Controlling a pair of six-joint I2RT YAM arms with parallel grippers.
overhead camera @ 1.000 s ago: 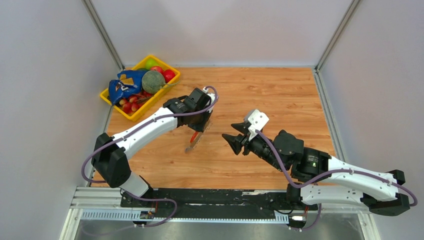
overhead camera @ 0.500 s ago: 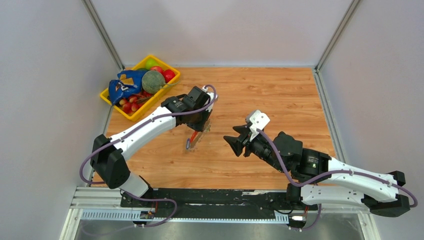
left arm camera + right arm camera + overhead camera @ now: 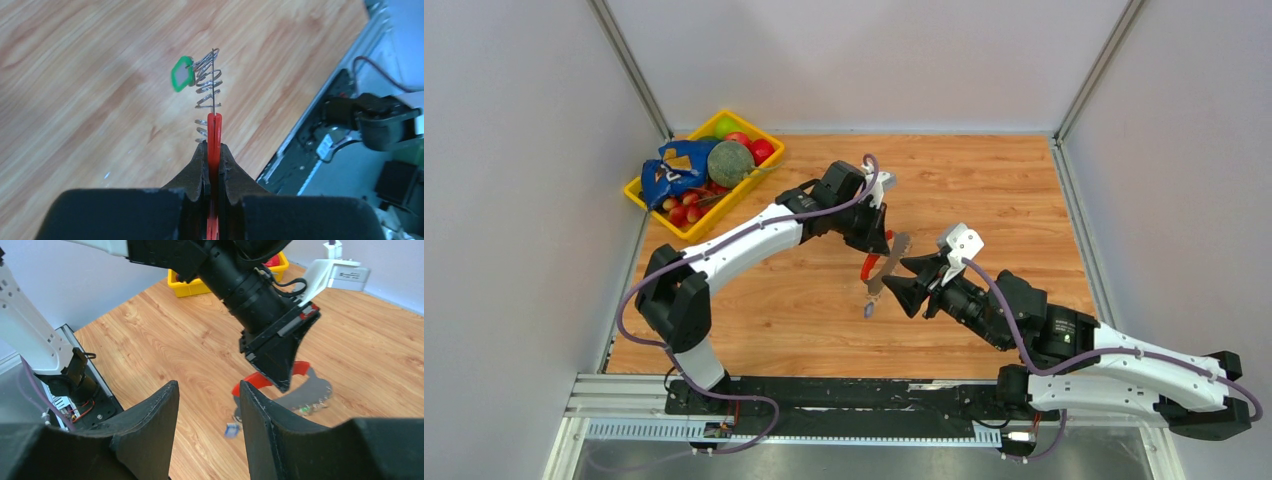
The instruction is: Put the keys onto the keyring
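My left gripper (image 3: 876, 250) is shut on the red clip (image 3: 868, 266) of the keyring and holds it above the table. In the left wrist view the clip (image 3: 214, 131) stands edge-on between the jaws of the left gripper (image 3: 214, 148). The silver coil (image 3: 207, 80) stretches beyond it, with the green key (image 3: 181, 74) on it. The blue key (image 3: 868, 311) dangles at the coil's low end and is blurred in the right wrist view (image 3: 231, 430). My right gripper (image 3: 908, 281) is open and empty, right beside the coil, its fingers (image 3: 150, 425) pointing at the clip (image 3: 256, 378).
A yellow tray (image 3: 650, 200) of toy fruit and a blue bag stands at the far left corner; it also shows in the right wrist view (image 3: 196, 289). The black base rail (image 3: 844, 392) runs along the near edge. Grey walls enclose the table.
My left gripper has swung right and lifted with the keyring, up to the right gripper. The right gripper has shifted a little right and stayed open.
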